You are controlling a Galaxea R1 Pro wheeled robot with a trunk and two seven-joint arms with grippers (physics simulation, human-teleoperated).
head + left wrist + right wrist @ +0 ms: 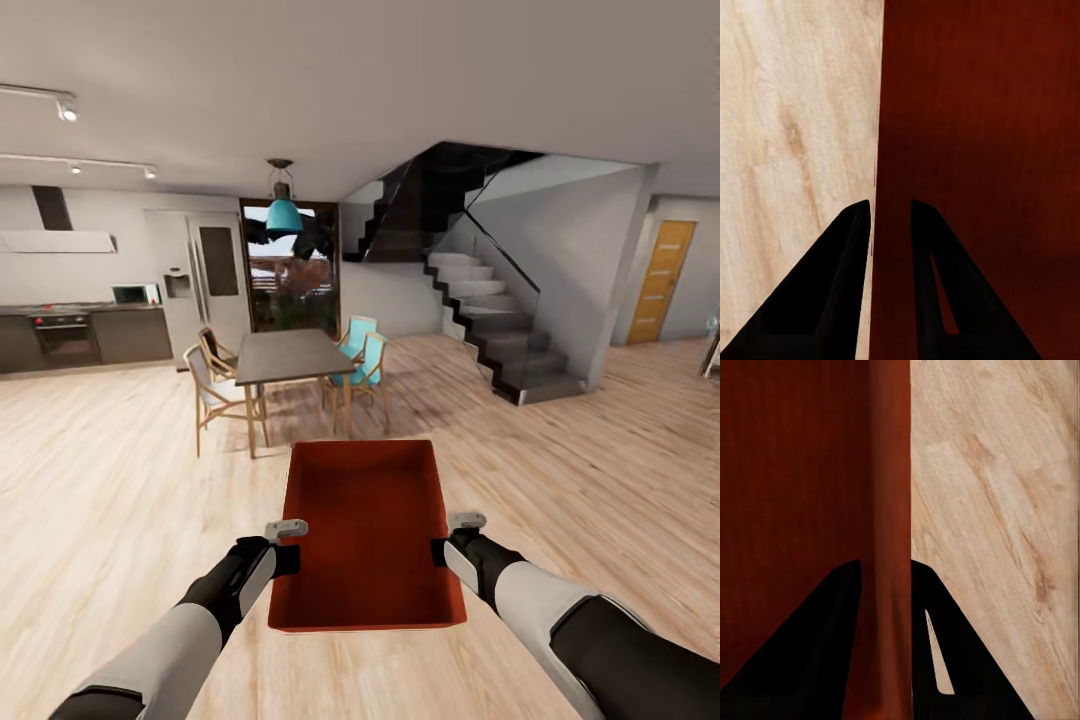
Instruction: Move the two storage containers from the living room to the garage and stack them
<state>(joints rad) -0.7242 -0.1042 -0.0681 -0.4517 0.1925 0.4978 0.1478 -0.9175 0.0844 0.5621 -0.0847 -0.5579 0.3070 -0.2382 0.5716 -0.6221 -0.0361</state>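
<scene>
Both grippers (285, 545) (452, 540) prob. clamp container (366, 530) walls.

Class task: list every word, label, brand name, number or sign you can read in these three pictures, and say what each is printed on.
None can be read. The container, held by the left gripper and right gripper, is plain. The fridge, microwave and oven are too small and blurred to show any lettering.

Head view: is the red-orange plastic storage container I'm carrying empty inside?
Yes, the red-orange rectangular plastic storage container, held between the left gripper and right gripper, shows only its bare red bottom.
</scene>
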